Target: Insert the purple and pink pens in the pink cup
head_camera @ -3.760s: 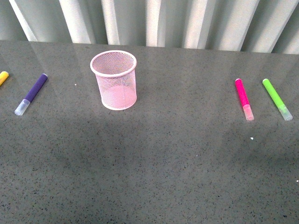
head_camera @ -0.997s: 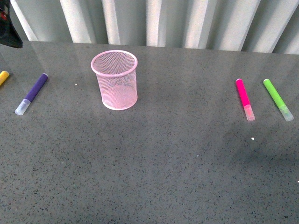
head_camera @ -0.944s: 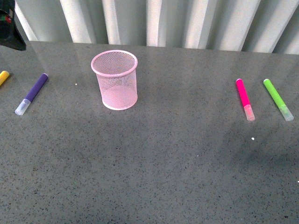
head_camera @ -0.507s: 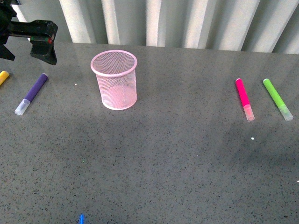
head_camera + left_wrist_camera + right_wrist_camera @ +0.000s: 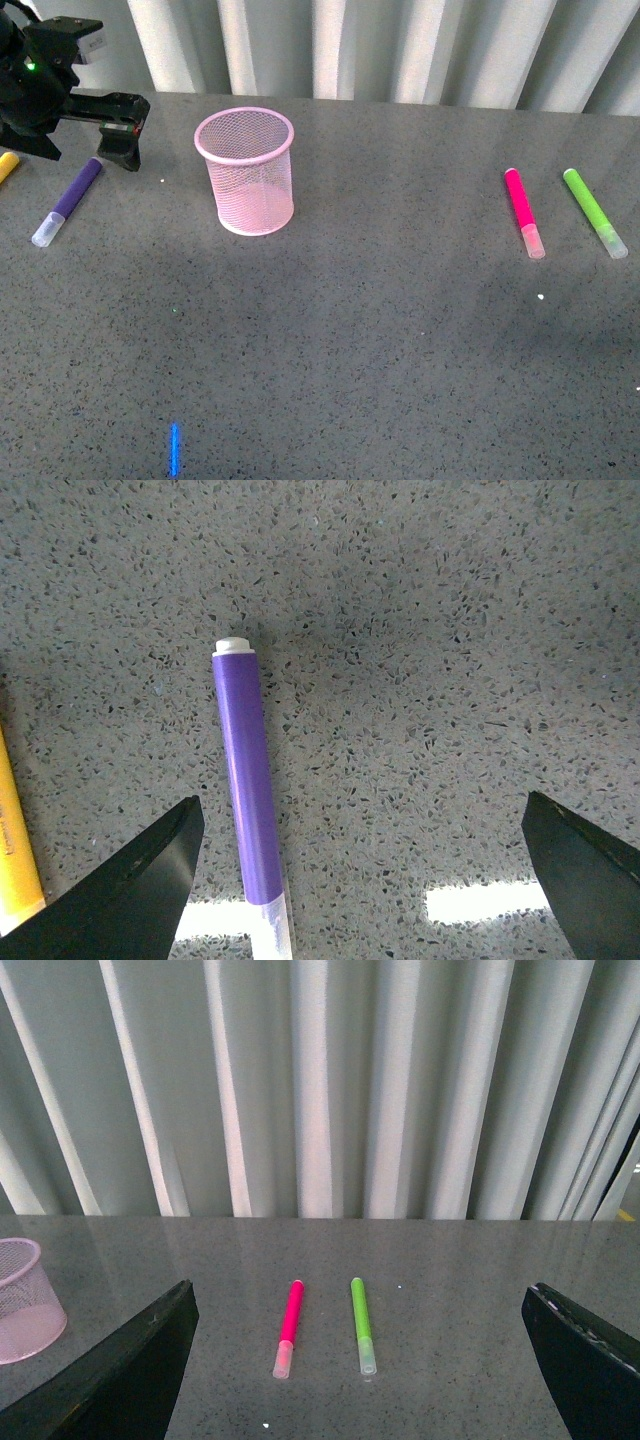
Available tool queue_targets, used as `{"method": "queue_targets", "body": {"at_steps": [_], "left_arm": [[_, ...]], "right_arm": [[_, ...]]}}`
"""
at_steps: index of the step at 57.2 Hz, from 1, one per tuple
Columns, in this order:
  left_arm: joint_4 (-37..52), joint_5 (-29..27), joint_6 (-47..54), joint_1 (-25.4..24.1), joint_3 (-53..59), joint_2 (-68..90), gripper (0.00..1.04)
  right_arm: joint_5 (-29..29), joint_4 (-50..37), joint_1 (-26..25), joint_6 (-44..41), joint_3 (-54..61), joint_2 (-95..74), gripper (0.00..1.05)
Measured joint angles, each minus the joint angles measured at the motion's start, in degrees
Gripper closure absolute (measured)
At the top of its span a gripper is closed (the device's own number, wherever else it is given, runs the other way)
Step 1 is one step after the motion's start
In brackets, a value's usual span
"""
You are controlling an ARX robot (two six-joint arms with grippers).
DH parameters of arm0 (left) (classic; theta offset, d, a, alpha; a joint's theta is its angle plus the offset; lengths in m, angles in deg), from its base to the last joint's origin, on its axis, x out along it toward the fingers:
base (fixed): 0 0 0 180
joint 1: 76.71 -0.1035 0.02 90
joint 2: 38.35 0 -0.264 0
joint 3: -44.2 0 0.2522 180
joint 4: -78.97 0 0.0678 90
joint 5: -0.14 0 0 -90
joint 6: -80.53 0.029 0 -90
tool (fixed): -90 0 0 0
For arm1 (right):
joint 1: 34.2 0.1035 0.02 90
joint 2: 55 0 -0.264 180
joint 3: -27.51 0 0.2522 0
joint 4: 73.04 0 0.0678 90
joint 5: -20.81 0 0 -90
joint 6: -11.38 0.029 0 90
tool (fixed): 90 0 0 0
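My left pincer (image 5: 360, 815) hangs spread wide above the counter (image 5: 450, 630); the purple pen (image 5: 245, 800) lies between its fingers (image 5: 150, 880), nearer one, untouched.

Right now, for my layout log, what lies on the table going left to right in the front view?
yellow marker → purple pen → pink cup → pink pen → green marker

Purple pen (image 5: 68, 200): lying flat, far left, clear cap toward near side. Pink pen (image 5: 523, 212): flat, right, cap near. Pink cup (image 5: 252, 190): mesh, upright, between them, left of centre.
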Motion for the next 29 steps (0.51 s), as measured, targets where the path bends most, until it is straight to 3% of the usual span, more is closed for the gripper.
{"method": "queue_targets", "body": {"at_steps": [29], "left_arm": [[-2.40,-0.22,0.39,-2.51,-7.87,6.36,0.07]], "right_arm": [[0.00,0.00,0.00,0.00,0.00,0.00,0.07]]}}
